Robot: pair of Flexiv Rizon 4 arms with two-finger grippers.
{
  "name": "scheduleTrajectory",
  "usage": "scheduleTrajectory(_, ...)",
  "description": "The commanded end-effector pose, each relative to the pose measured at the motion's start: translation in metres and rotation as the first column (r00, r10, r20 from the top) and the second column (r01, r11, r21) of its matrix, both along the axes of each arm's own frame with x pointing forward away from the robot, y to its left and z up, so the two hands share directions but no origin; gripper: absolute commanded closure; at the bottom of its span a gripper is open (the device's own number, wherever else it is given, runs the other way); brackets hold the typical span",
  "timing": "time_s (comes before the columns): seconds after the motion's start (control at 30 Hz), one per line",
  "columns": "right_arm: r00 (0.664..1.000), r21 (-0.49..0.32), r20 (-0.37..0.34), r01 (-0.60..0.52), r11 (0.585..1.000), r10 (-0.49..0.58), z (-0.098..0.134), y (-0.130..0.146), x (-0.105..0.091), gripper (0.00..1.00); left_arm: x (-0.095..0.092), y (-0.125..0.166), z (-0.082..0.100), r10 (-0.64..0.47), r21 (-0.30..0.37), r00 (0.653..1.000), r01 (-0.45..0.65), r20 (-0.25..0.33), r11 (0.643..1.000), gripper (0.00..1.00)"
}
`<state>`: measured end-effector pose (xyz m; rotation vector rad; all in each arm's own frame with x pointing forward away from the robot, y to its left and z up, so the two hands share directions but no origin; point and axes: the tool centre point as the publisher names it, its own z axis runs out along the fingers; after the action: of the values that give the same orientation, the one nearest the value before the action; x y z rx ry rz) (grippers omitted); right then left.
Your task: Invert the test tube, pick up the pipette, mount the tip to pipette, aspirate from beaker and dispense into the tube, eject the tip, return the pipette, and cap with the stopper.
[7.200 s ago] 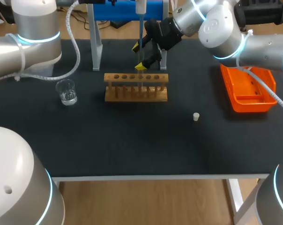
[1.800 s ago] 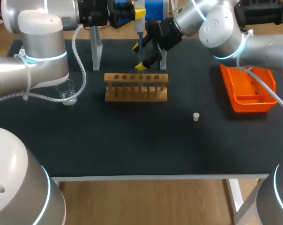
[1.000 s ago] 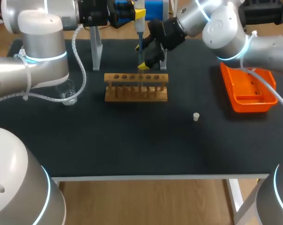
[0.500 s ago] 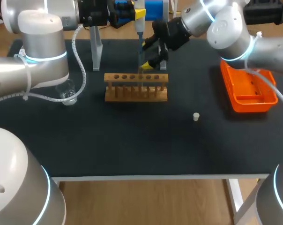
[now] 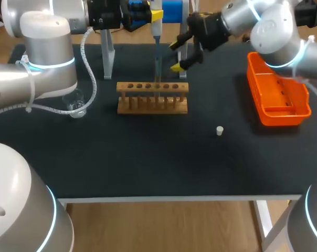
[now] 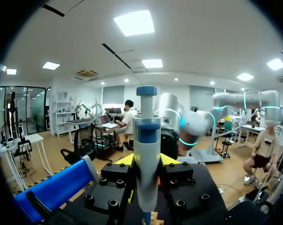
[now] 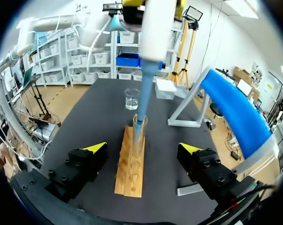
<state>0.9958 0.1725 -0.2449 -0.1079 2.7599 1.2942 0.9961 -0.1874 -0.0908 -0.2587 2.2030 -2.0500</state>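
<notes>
Black table (image 5: 148, 157). A small white stopper (image 5: 219, 130) lies right of the table's middle, alone, well apart from everything else.

Wooden rack (image 5: 152, 97) is in the far half, about midway between the left and right edges. A clear tube (image 7: 138, 136) stands upright in one of its holes.

Glass beaker (image 5: 74, 103) stands toward the left edge, level with the rack and partly hidden behind the left arm. Orange bin (image 5: 278, 95) sits against the right edge.

Pipette (image 5: 156, 47) hangs upright over the rack, its lower end reaching into the tube's mouth. The left gripper (image 6: 146, 161) clamps the pipette's body from both sides, high above the far edge.

Right gripper (image 5: 177, 55) hovers just beyond the rack's right end, fingers spread wide, holding nothing and clear of the pipette.

Blue-topped stand (image 5: 173, 11) is at the far edge, behind the pipette.
</notes>
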Motion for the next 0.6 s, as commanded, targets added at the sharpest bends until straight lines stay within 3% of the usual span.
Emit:
scheduleTrajectory(0.03, 0.999, -0.011, 0.029, 0.029, 1.0, -0.029, 0.033, -0.017, -0.011, 0.0, 0.0, -0.001, 0.0, 0.004, -0.002, 1.0, -0.004, 0.002, 1.0, 1.0)
scheduleTrajectory(0.6, 0.968, 0.053, 0.146, 0.196, 0.979, -0.202, 0.159, -0.037, -0.003, 0.0, 0.0, -0.001, 0.0, 0.004, -0.002, 1.0, -0.004, 0.002, 1.0, 1.0)
